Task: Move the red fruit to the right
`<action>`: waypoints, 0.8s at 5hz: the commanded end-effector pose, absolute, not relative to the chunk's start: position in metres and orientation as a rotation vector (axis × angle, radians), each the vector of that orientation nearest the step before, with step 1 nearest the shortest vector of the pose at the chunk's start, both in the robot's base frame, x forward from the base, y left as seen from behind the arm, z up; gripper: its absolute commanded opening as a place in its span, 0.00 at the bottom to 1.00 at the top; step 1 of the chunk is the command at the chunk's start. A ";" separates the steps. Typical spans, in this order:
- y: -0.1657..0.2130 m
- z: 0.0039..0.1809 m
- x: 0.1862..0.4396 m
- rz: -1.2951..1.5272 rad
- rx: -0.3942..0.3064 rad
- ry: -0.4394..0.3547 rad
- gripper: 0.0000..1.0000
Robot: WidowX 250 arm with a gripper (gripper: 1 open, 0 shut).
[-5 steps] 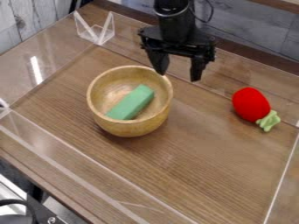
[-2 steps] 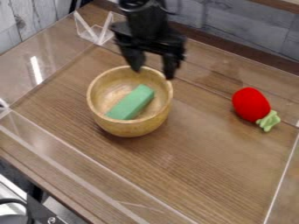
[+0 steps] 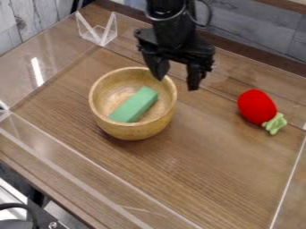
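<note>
The red fruit (image 3: 257,106) lies on the wooden table at the right, its pale green leafy tip (image 3: 276,124) pointing toward the front right. My gripper (image 3: 176,77) hangs above the table near the middle back, to the left of the fruit and well apart from it, just over the right rim of the wooden bowl. Its black fingers (image 3: 196,80) point down and stand open with nothing between them.
A wooden bowl (image 3: 120,129) sits left of centre with a green rectangular block (image 3: 134,104) inside. Clear plastic walls (image 3: 48,143) edge the table, with a clear stand (image 3: 98,29) at the back left.
The gripper swung left toward the bowl, then came back to the right; it now hangs a little left of and nearer than where it started. It stayed open. Fruit and bowl have not moved.
</note>
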State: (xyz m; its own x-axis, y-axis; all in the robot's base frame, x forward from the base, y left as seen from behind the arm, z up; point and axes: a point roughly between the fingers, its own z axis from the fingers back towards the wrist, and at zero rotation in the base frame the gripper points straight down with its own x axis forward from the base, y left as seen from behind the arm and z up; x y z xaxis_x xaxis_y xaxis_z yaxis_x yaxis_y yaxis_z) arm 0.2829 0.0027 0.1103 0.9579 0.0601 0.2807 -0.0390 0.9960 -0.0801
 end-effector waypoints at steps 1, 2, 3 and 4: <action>0.012 0.113 0.287 0.050 -0.064 -0.325 1.00; 0.013 0.108 0.291 0.056 -0.052 -0.333 1.00; 0.011 0.103 0.295 0.062 -0.042 -0.336 1.00; 0.016 0.100 0.301 0.115 -0.028 -0.336 1.00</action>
